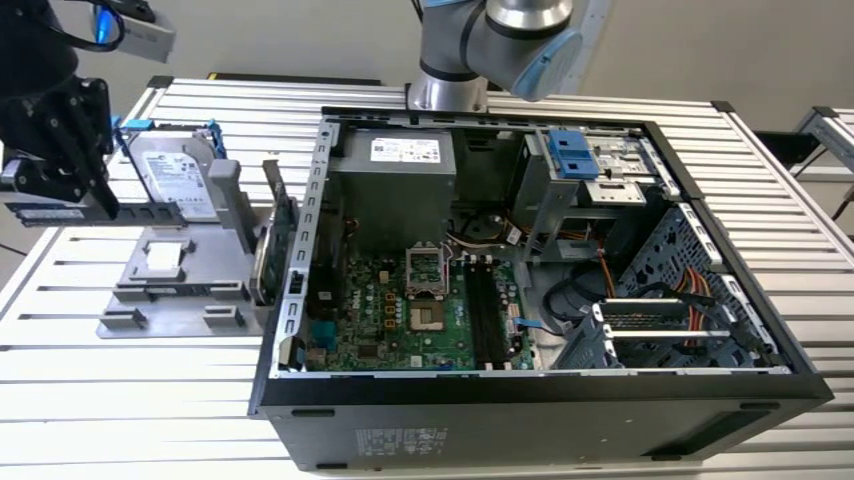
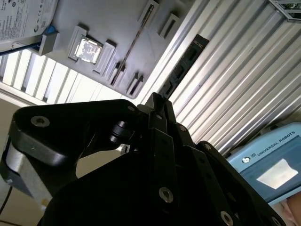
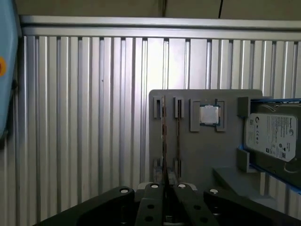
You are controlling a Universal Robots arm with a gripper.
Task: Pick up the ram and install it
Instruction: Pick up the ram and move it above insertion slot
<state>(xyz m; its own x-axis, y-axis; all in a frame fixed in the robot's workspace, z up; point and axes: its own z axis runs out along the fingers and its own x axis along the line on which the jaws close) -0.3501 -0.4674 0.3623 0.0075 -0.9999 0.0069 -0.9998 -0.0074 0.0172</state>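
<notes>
Grey moulded fixture plate [image 3: 197, 155] is lying on the ribbed aluminium table [image 3: 94, 117]. It is carrying one ram [image 3: 163, 136], a thin stick standing edge-on in a slot, near a square silvery processor [image 3: 209, 114] and a hard drive [image 3: 273, 136]. The black gripper [image 3: 167, 187] is hovering with another ram stick clenched in its fingers. The exterior view is adding the open computer case [image 1: 534, 420].

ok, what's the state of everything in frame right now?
Ram: gripped by the fingers, clear of the holder.
Fingers: shut on the ram.
Second stick: seated in a holder slot.
CPU: in its holder pocket.
Hard drive: on edge in the holder.
Case: on its side, panel off.
Board memory slots: look empty.
</notes>
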